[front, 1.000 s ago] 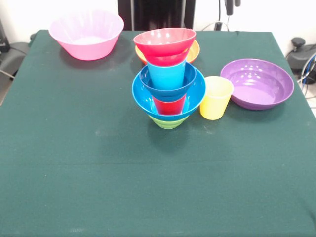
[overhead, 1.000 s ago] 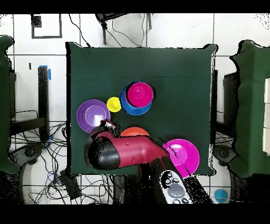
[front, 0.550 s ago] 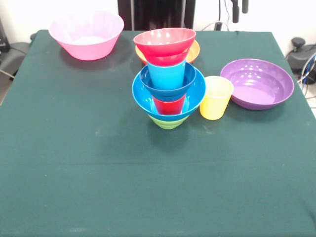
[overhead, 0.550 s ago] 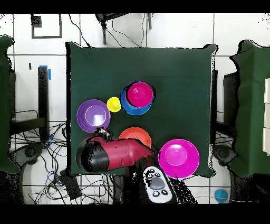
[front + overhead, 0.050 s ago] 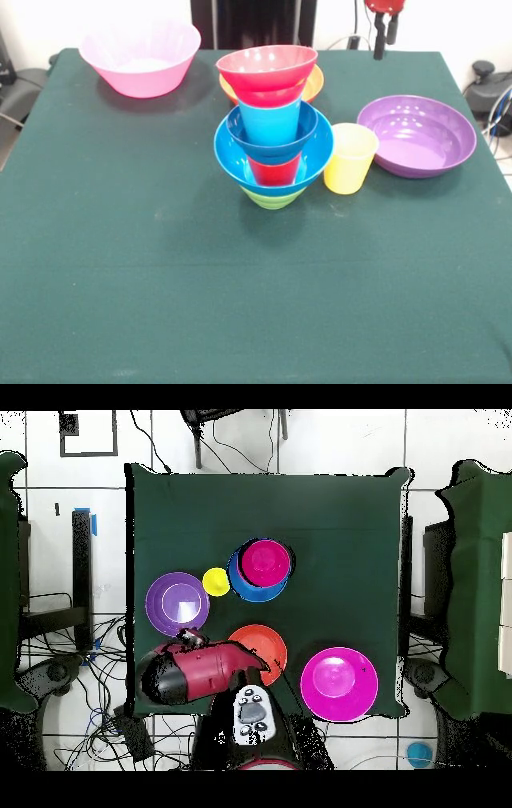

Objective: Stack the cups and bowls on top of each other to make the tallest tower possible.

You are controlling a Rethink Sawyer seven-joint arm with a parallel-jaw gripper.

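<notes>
Green table [image 5: 120, 264] | cups 3 | bowls 7 | gripper [image 5: 384, 32] state unclear

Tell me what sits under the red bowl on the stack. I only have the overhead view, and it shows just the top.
Observer: In the front view the small red bowl rests on a sky-blue cup, which stands mouth up inside the small blue bowl.
Operator: And below that bowl?
Observer: A red cup stands in the large blue bowl, and a green bowl forms the base on the table.
Operator: Is the yellow cup lying down or standing?
Observer: The yellow cup is standing, mouth up, beside the tower. Its rim reaches only about as high as the large blue bowl.
</notes>
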